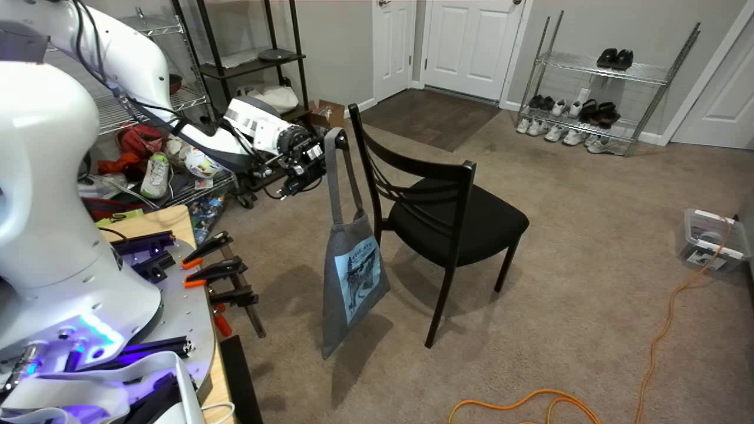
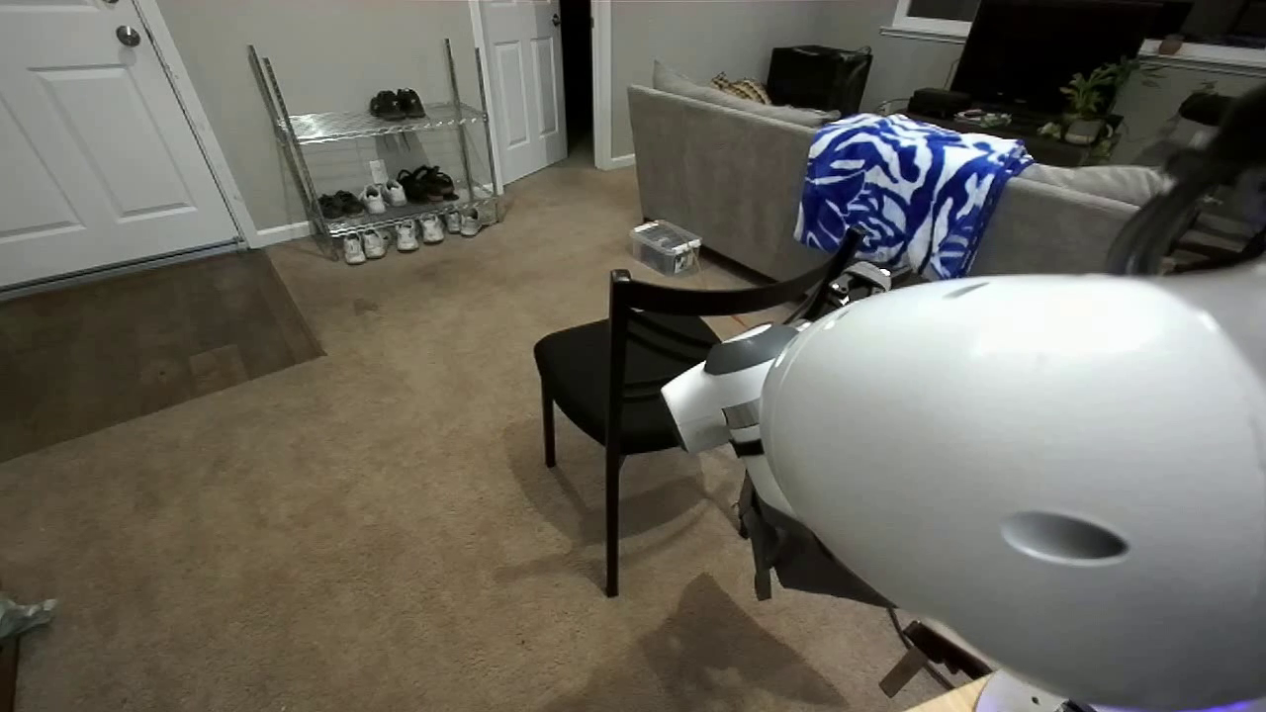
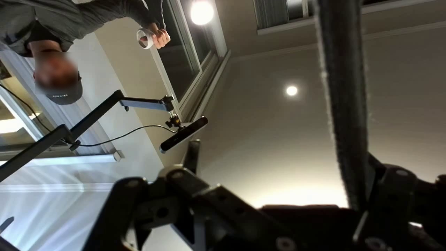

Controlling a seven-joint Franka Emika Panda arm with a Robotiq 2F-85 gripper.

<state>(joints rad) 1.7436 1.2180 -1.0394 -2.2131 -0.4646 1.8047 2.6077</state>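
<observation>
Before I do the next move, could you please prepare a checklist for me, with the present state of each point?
1. End effector closed: not ok; its jaws stand apart in the wrist view.
2. Tote strap at the end effector: ok; its loop hangs at the tip in an exterior view.
3. Gray tote bag clear of the carpet: ok, it appears to hang free.
4. Black slat-back chair upright: ok.
5. Bag not touching the chair: cannot tell; the bag covers part of one leg in an exterior view.
6. Person at a safe distance: cannot tell from the wrist view.
</observation>
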